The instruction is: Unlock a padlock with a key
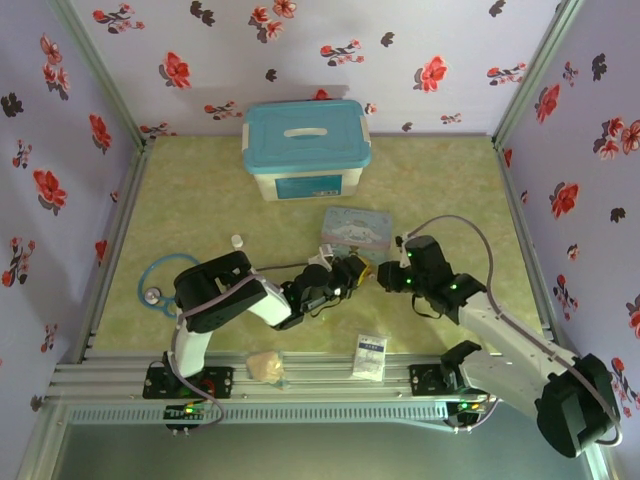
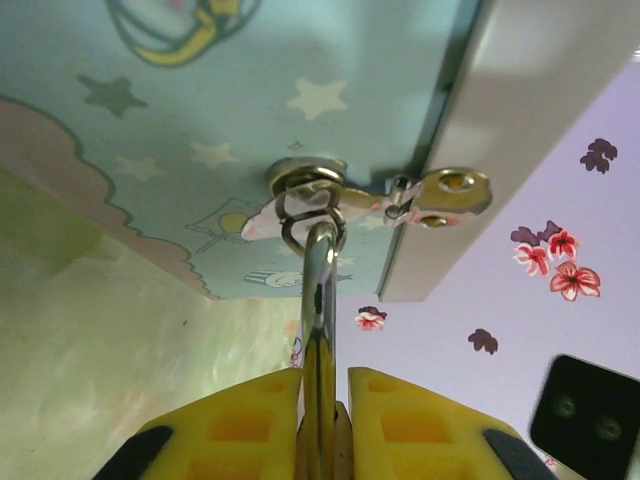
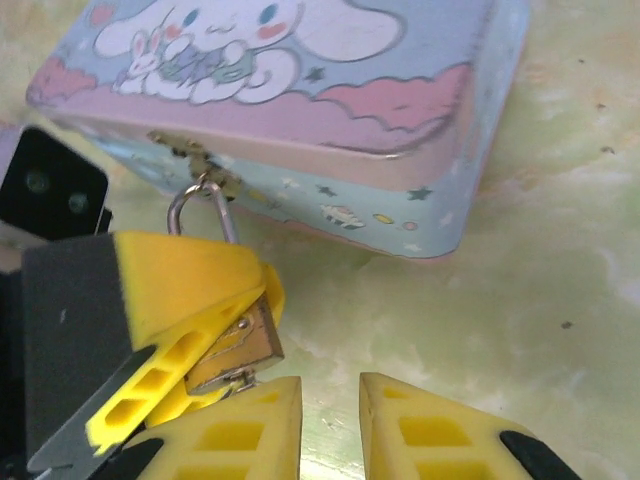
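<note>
Green-yellow marbled worktop (image 1: pixel 450 200) lies between pale walls (image 1: pixel 330 50) printed with red and dark flowers. At its far side stands a white storage box (image 1: pixel 305 150) with a blue lid. Two dark arms reach in from the near edge, the left arm (image 1: pixel 225 295) and the right arm (image 1: pixel 510 345). Their ends meet just in front of a cartoon tin (image 1: pixel 358 228) lying near the middle of the worktop. A blue stethoscope (image 1: pixel 160 280) curls just left of the left arm. On the near rail lie a white packet (image 1: pixel 370 357) and, left of it, a crumpled beige lump (image 1: pixel 265 366). A small white bottle (image 1: pixel 237 241) stands to the left of the tin.

The left tool (image 2: pixel 325 390) is clamped on the padlock (image 3: pixel 240 345), its brass body pinched between the yellow fingers. The thin shackle (image 2: pixel 318 270) rises from them and passes through the ring of the clasp (image 2: pixel 300 195) on the tin's front edge, so the padlock hangs at the tin. A finger hides whether the shackle is sprung.

The right tool (image 3: pixel 330 390) sits just beside the padlock. Its yellow fingers stand a narrow gap apart, with bare worktop showing between them and nothing held. A sliver of metal (image 3: pixel 237 378) shows just under the padlock's body, too small to tell what it is.
</note>
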You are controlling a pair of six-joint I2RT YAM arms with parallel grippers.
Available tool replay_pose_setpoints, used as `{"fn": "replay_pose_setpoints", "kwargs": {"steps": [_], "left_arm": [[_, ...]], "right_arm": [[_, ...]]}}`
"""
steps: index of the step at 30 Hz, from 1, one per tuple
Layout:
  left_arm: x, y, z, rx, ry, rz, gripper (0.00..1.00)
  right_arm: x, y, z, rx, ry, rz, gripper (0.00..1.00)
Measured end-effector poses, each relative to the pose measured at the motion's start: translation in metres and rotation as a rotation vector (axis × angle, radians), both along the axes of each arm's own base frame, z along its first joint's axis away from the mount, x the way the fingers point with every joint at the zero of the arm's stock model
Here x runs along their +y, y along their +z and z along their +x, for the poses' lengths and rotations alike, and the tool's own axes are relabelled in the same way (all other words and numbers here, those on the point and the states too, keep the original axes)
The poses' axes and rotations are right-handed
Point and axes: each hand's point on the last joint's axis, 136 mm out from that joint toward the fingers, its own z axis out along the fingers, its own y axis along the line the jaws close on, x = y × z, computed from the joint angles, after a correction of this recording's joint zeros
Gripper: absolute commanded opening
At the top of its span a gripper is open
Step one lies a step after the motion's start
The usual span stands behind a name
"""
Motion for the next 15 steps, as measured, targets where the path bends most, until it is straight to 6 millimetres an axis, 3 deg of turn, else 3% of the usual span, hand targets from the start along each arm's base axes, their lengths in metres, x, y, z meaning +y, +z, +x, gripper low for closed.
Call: {"fn": "replay_pose_setpoints", "kwargs": {"steps": [5,15], "left_arm": [[0.006,-0.011,-0.005,0.013,-0.012,0.027,0.0],[0.01,-0.018,-0.007,0.024,-0.013,0.048,0.0]], "right_arm": [[0.016,-0.003,-0.012,-0.062,0.128,-0.086,0.28],[0.032,-0.019,-0.011,-0.128,0.234,-0.283,0.29]]}}
